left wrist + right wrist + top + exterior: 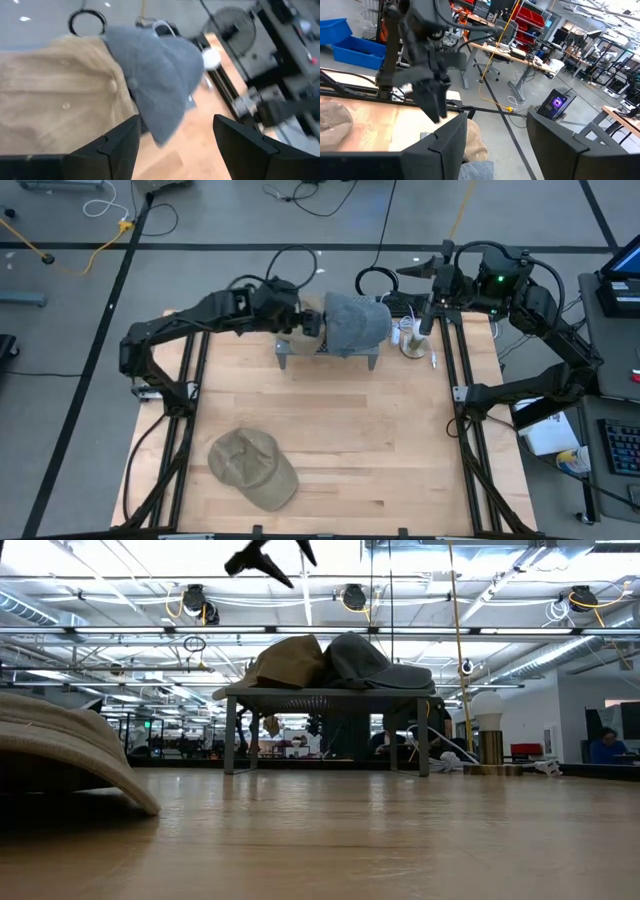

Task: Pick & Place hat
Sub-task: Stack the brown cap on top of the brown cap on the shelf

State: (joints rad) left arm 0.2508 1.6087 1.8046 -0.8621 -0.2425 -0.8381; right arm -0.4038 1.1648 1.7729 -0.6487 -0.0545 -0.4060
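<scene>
A small grey rack [330, 695] stands at the table's far middle. A tan hat [290, 662] [55, 95] and a grey cap [355, 320] [365, 660] [160, 75] rest on its top; the grey cap overlaps the tan one. A third, olive-tan cap [252, 468] [60, 745] lies flat on the table near the near-left corner. My left gripper [312, 323] [176, 119] is open and hovers above the hats on the rack, clear of them [270, 555]. My right gripper [425, 268] [497, 130] is open, raised beyond the table's far right corner.
A small round white-and-tan object [412, 340] sits just right of the rack, with cables behind it. Dark frame rails [455, 370] run along both table sides. Bare wood [370, 430] lies between the rack and the near edge.
</scene>
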